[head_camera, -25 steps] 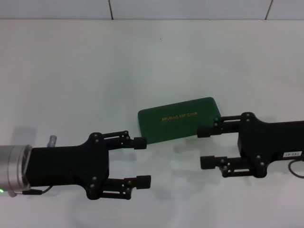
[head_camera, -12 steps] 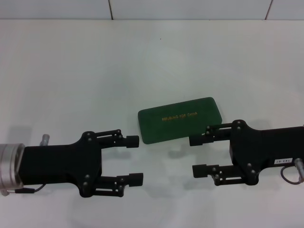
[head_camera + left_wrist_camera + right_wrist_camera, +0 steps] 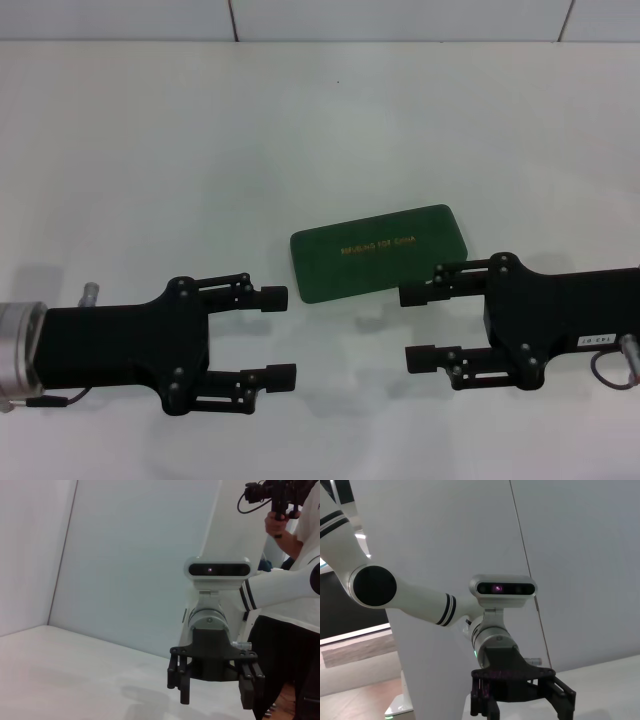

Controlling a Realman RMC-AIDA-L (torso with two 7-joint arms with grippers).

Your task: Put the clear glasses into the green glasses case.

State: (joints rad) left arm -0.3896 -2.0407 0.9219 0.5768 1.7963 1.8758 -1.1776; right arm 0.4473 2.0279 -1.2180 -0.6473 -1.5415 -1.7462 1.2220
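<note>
Dark green rectangular hinged glasses case (image 3: 379, 252) lies shut on the white desk (image 3: 320, 140), gold lettering up, a little right of centre. The clear glasses? Nowhere visible on the open desk, so they're presumably already inside, or simply too faint to make out against the white. Now the change: hardly any, both grippers have stayed almost still over the last second. Both hang near the case without touching it, fingers spread wide, nothing held. That reads as a pause after closing, so the task looks about finished. The left wrist view gives what the head camera can't: the right gripper (image 3: 216, 675) face-on, and behind it a person holding up a camera rig (image 3: 280, 500). The right wrist view returns the favour with the left gripper (image 3: 522, 692), open too.
</note>
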